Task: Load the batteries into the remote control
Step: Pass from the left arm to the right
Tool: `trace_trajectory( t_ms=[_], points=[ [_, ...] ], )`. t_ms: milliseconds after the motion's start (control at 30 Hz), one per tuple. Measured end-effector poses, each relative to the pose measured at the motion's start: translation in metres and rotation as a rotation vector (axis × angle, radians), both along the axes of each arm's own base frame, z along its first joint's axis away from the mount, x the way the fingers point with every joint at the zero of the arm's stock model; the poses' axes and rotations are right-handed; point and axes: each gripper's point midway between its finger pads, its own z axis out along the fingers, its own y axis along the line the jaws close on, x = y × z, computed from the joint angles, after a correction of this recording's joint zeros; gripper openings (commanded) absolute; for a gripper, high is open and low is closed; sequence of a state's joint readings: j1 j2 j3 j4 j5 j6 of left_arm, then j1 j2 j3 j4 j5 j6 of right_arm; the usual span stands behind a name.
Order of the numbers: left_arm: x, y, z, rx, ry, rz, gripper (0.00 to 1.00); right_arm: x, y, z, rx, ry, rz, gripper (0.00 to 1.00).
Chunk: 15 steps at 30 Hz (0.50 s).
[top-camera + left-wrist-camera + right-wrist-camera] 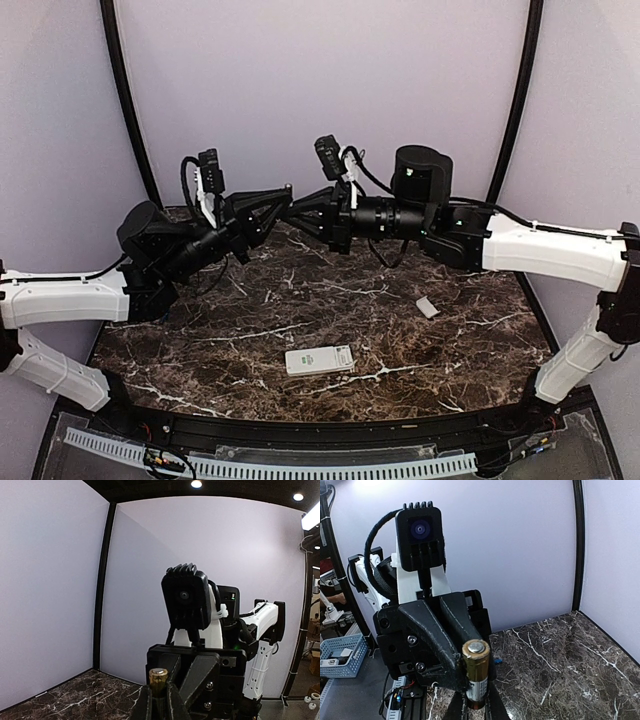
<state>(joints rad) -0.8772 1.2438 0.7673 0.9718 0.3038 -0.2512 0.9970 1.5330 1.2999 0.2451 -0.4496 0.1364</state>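
Marble table (200, 350): dark stone with white veins. Both arms are bolted at its near edge.
Left arm (60, 300): reaches in from the left and is raised well above the stone.
Right arm (550, 250): reaches in from the right at the same height, so the two arms meet tip to tip over the far middle of the table.
Remote control (320, 360): lies flat on the stone near the front edge, about midway between the two bases. Its long axis runs left to right, with a greenish patch at its right end. Nothing touches it, and I cannot tell if its battery bay is open.
Small white piece (428, 307): lies loose to the right of the remote and apart from it. It may be the battery cover.
Left gripper (158, 700): its fingers are drawn narrow, with one end of a battery standing up between them.
Right gripper (475, 707): its fingers are also narrow, pinching the lower body of the battery. It faces the left gripper head on.
Battery (476, 672): gold and black, held in the air where the tips meet, apparently by both grippers at once.
Key relation: the remote lies below the fingers and toward the near edge. Neither arm is clearly closer. My guess is that the battery's long axis must be laid flat to match the bay before it goes down.
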Motion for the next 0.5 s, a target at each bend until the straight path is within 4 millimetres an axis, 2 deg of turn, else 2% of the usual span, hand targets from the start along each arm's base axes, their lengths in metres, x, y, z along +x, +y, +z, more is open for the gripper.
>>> trace_trajectory(
  t_ms=[100, 167, 200, 267, 433, 500],
  points=[
    [0.001, -0.001, -0.007, 0.011, 0.009, 0.0, 0.0, 0.001, -0.002, -0.007, -0.013, 0.007, -0.012, 0.0],
    [0.001, -0.002, -0.011, 0.02, 0.017, 0.0, 0.16, 0.003, -0.003, -0.012, -0.026, 0.01, -0.023, 0.0],
    [0.001, -0.002, -0.013, 0.023, 0.021, -0.001, 0.3, 0.003, -0.003, -0.015, -0.032, 0.009, -0.028, 0.0],
    [0.001, -0.004, -0.016, 0.034, 0.03, -0.007, 0.44, 0.003, -0.005, -0.015, -0.038, -0.007, -0.034, 0.0],
    [0.0, -0.007, -0.023, 0.057, 0.043, -0.018, 0.65, 0.003, -0.01, -0.01, -0.044, -0.051, -0.049, 0.0],
    [-0.001, -0.008, -0.026, 0.072, 0.047, -0.021, 0.68, 0.001, -0.013, -0.007, -0.046, -0.07, -0.048, 0.0]
  ],
)
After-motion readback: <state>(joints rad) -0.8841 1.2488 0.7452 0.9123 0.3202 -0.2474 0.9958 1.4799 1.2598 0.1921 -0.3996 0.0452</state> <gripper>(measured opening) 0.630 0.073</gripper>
